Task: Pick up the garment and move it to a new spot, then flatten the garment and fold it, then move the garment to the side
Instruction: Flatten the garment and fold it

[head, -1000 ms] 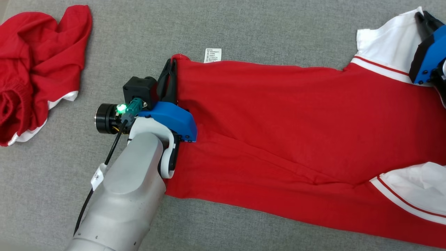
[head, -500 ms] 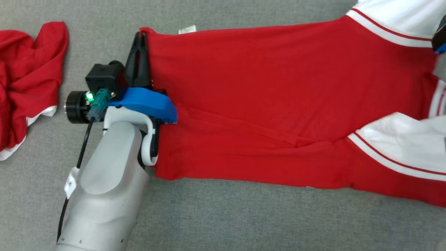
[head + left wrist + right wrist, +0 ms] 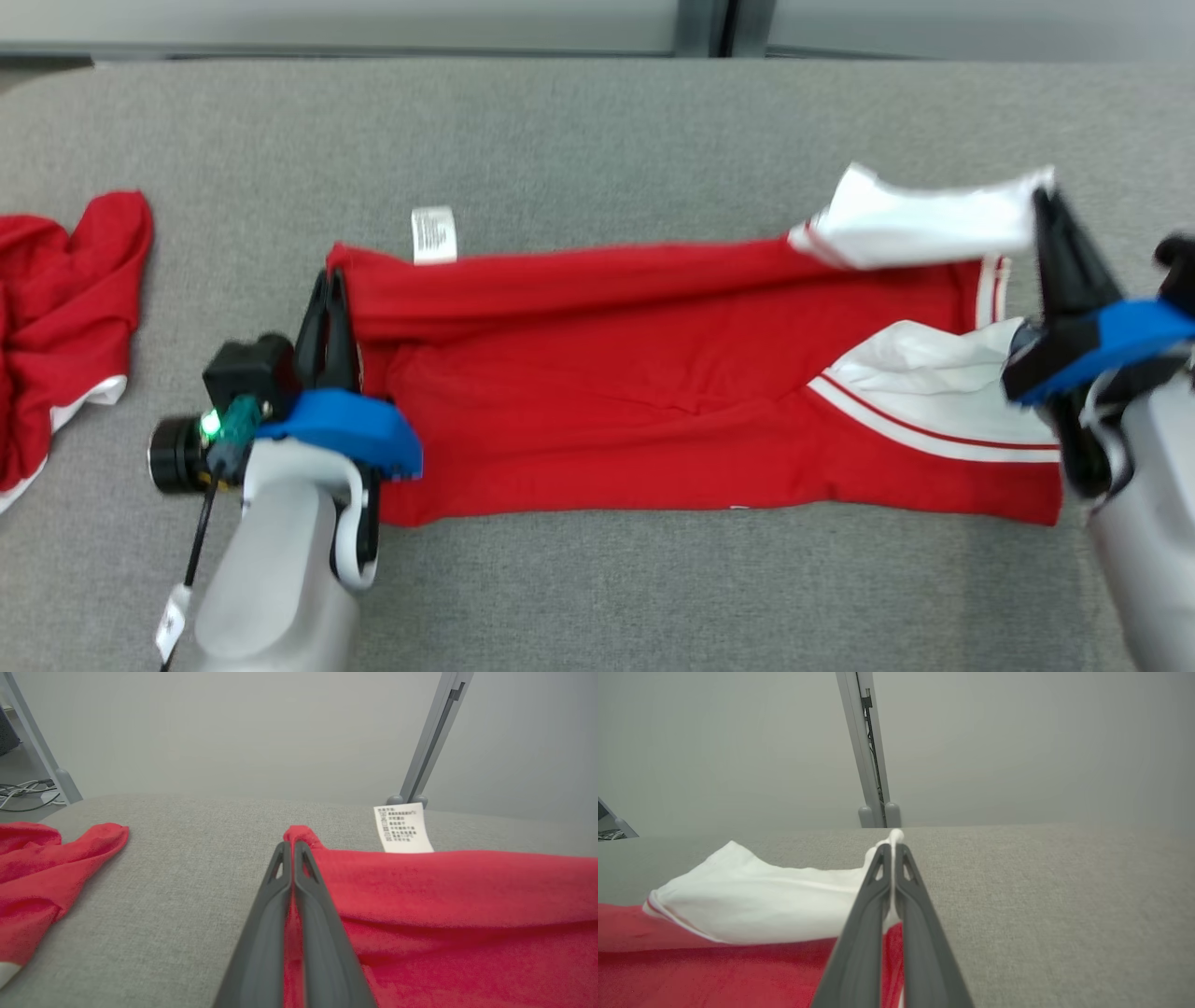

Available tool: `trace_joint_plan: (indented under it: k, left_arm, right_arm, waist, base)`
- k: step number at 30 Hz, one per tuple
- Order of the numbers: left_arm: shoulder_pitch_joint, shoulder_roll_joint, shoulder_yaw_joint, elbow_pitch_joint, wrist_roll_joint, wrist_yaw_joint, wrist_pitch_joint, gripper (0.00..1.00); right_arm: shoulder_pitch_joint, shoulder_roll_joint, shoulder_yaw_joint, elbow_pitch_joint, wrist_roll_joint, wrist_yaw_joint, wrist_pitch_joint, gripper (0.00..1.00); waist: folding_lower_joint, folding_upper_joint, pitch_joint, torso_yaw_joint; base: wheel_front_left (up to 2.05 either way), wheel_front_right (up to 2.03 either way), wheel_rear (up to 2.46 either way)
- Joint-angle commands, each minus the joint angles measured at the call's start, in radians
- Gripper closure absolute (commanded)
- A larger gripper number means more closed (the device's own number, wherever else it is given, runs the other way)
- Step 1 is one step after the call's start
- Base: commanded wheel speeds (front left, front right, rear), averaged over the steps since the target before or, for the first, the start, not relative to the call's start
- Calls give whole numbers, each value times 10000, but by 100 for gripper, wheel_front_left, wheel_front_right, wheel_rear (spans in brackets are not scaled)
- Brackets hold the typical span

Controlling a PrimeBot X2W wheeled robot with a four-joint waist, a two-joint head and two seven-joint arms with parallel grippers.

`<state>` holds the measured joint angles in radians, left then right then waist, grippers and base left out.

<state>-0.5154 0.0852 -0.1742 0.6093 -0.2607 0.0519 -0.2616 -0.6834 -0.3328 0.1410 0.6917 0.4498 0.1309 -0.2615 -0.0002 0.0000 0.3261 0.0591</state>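
A red garment [image 3: 635, 373] with white sleeves and a white care tag [image 3: 434, 233] lies spread lengthwise across the grey table [image 3: 579, 131]. My left gripper [image 3: 329, 282] is shut on its far left corner; the left wrist view shows red cloth [image 3: 420, 914] pinched between the fingers [image 3: 261, 933] of my left gripper [image 3: 293, 843]. My right gripper [image 3: 1044, 198] is shut on the edge of the white sleeve [image 3: 924, 224] at the far right, which is lifted and pulled over the red body. In the right wrist view my right gripper [image 3: 892, 847] pinches that white sleeve [image 3: 752, 905].
Another crumpled red garment [image 3: 56, 308] lies at the table's left edge, also seen in the left wrist view as red cloth [image 3: 42, 868]. A grey wall with an upright post [image 3: 705, 28] stands behind the table's far edge.
The head camera has tilted up, bringing the table's far edge into view. My right gripper has shut on the white sleeve and drawn it up and inward. The garment's far edge is now held up off the table.
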Motion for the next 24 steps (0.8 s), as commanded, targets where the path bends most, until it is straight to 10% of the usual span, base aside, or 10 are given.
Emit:
trace_joint_plan:
  k: [1, 14, 15, 16, 24]
  left_arm:
    - [355, -31, 136, 11, 82, -62, -47, 100]
    - [2608, -336, 546, 554, -82, -326, -46, 100]
    - [2670, -333, 604, 530, -142, -278, -46, 65]
    - [2725, -329, 648, 475, -228, -221, -46, 0]
    - [3237, -347, 376, -193, -490, 115, -46, 0]
  right_arm:
    - [572, 120, -20, -147, 74, -3, -51, 100]
    - [3122, 974, -233, 389, 545, -3, -54, 100]
    - [3141, 995, -307, 462, 520, -3, -52, 67]
    - [3152, 1044, -405, 489, 520, -3, -54, 0]
    - [2917, 1252, -994, 749, 371, -1, -53, 0]
  waist:
    - [2, 0, -504, -385]
    - [2, 0, -1523, -561]
    - [2, 0, -1547, -545]
    - [2, 0, -1567, -525]
    - [2, 0, -1594, -77]
  base:
    - [0, 0, 0]
    - [0, 0, 0]
    - [0, 0, 0]
    - [0, 0, 0]
    - [0, 0, 0]
